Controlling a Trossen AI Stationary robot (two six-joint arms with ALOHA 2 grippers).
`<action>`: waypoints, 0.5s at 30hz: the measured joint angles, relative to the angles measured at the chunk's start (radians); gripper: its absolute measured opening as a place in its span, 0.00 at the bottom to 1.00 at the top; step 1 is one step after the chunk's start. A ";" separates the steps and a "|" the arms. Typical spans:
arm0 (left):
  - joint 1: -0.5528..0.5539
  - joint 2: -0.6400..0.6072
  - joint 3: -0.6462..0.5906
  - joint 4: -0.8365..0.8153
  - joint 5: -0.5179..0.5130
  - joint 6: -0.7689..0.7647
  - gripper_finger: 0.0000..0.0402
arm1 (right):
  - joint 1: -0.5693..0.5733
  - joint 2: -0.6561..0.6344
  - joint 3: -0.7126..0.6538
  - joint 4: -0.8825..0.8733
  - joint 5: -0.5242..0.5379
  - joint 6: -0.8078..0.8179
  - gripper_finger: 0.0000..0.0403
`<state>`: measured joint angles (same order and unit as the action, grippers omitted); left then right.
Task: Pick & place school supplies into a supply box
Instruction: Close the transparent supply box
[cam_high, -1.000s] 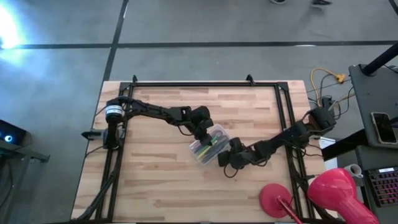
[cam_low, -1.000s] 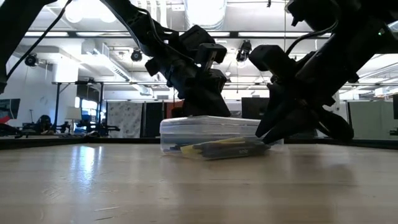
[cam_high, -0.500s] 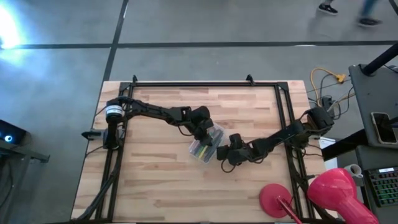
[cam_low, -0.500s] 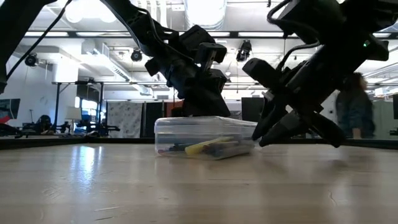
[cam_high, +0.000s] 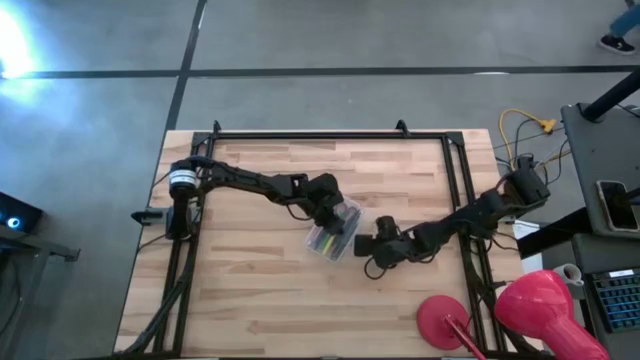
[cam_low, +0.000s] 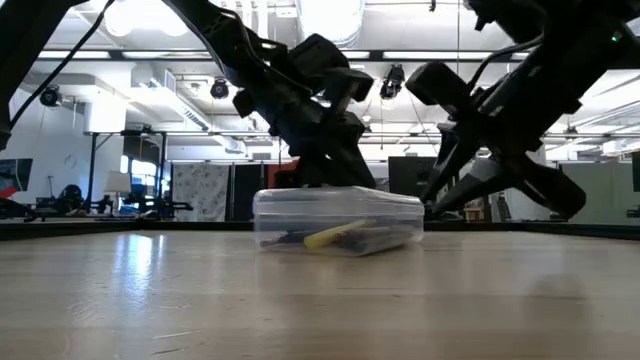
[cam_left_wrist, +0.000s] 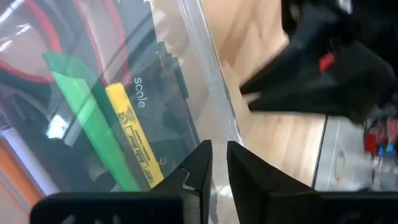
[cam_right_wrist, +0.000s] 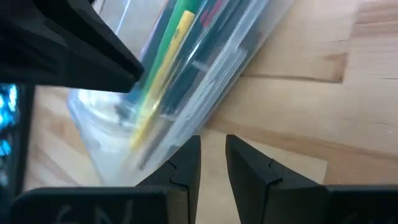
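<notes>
Clear plastic supply box (cam_left_wrist: 186, 93) holds a yellow pen (cam_left_wrist: 134, 137) beside "scale" lettering; left tool (cam_left_wrist: 217, 163) and right tool (cam_right_wrist: 212, 152) both nearly closed, empty.

Supply box (cam_high: 333, 231) mid-table w/ pens (cam_left_wrist: 134, 140) inside — left claw (cam_high: 335, 213) at its left, right claw (cam_high: 366, 243) at right.

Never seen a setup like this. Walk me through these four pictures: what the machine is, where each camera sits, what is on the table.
Two dark robot arms work at a wooden table. One camera looks straight down, one sits at table height, and one rides on each wrist. The clear supply box lies mid-table, holding a yellow pen, a green pen and darker items. The left gripper is at the box's far end, fingers nearly closed around its wall. The right gripper sits beside the box, fingers close together, holding nothing.
</notes>
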<state>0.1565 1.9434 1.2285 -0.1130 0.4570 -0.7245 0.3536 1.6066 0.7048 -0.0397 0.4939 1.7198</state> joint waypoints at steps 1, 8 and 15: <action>0.006 0.001 0.000 0.023 -0.006 -0.018 0.09 | -0.002 -0.006 0.000 -0.010 0.006 0.035 0.17; 0.040 0.007 -0.003 0.158 -0.026 -0.108 0.09 | -0.021 -0.003 0.006 -0.007 0.069 0.109 0.17; 0.040 0.005 -0.007 0.134 -0.017 -0.079 0.09 | -0.041 -0.008 0.006 -0.009 0.069 -0.080 0.17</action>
<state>0.1962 1.9481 1.2214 0.0206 0.4399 -0.8033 0.3123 1.5988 0.7105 -0.0487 0.5629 1.6396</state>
